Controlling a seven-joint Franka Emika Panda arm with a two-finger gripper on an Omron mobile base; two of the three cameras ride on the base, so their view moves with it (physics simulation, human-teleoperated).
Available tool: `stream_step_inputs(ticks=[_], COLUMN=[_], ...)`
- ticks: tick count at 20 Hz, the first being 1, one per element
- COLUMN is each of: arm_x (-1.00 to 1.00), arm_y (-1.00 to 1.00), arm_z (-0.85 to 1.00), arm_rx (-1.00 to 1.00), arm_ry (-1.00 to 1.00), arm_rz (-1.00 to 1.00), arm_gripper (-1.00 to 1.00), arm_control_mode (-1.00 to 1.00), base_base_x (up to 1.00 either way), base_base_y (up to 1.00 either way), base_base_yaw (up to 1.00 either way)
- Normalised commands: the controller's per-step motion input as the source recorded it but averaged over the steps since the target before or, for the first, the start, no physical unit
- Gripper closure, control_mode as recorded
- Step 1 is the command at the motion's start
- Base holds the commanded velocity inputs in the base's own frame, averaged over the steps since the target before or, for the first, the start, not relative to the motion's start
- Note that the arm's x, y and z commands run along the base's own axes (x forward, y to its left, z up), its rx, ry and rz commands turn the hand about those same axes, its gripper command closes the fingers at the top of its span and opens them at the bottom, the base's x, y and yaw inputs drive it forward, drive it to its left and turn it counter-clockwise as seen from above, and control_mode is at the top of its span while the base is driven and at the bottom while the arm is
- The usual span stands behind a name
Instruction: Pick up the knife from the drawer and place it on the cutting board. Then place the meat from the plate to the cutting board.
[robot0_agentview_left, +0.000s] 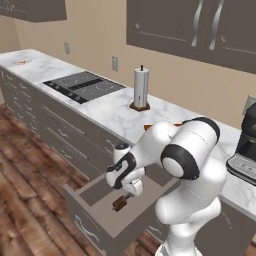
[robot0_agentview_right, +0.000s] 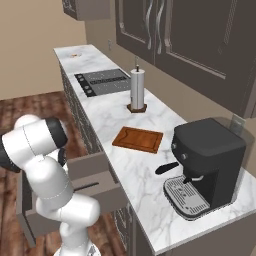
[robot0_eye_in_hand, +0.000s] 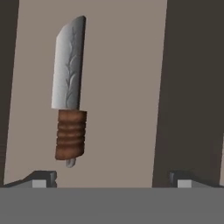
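Hovering wide open over the pulled-out drawer (robot0_agentview_left: 100, 220), the gripper (robot0_eye_in_hand: 112, 178) faces the knife (robot0_eye_in_hand: 69, 94) lying inside

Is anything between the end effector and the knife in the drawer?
Nothing visible. The open end effector looks straight down at the knife, which lies alone on the drawer floor, off toward one fingertip.

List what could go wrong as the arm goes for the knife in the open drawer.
1. In the hand view the knife lies off to one side of the open end effector, so closing as it stands would likely miss the handle.
2. The drawer is deep; its walls may block the fingers.
3. The cutting board sits near the paper towel holder.
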Motion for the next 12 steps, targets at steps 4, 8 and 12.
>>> stream_step_inputs(ticks=[4,8,12], arm_x=[0.00,0.03,0.08], arm_y=[0.00,0.00,0.00], arm_z=[-0.21,-0.21,-0.11], arm_rx=[0.00,0.00,0.00], arm_ry=[-0.04,0.00,0.00], arm_rz=[-0.01,0.00,0.00], arm_gripper=[-1.00,-1.00,-1.00], arm_control_mode=[-1.00,-1.00,-1.00], base_base_x=[0.00,0.00,0.00], base_base_y=[0.00,0.00,0.00], base_base_yaw=[0.00,0.00,0.00])
